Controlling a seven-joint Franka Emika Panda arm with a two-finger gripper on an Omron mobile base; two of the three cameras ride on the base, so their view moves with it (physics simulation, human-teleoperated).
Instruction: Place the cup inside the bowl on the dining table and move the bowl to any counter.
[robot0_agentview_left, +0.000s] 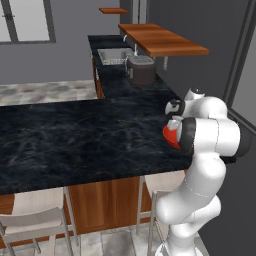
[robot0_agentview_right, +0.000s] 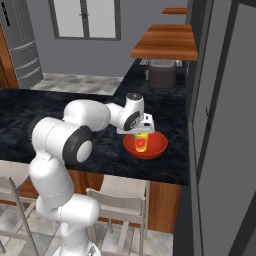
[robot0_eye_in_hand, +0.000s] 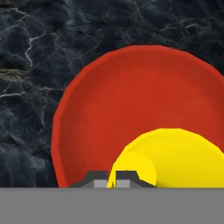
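Marble-veined black top of the dining table (robot0_agentview_left: 75, 145) spreads broad and bare to the left of the arm, with wide open surface there, while its near edge runs just in front of the bowl (robot0_agentview_right: 145, 145) and pale stools (robot0_agentview_left: 37, 215) stand tucked below that edge. Beyond it the counter (robot0_agentview_left: 135, 87) runs back toward a sink (robot0_agentview_left: 112, 55) and a dark grey pot (robot0_agentview_left: 141, 70), under a wooden shelf (robot0_agentview_left: 162, 40). The red bowl sits near the table's right end, close to the front edge; in the left base view the arm hides most of it, leaving a red sliver. The gripper (robot0_agentview_right: 142, 133) hangs right over the bowl, jaws closed onto the rim of the yellow cup (robot0_agentview_right: 142, 142), which is down inside the bowl. In the hand view the cup (robot0_eye_in_hand: 175, 157) is cut off at the bottom, so whether it touches the bowl's floor is unclear
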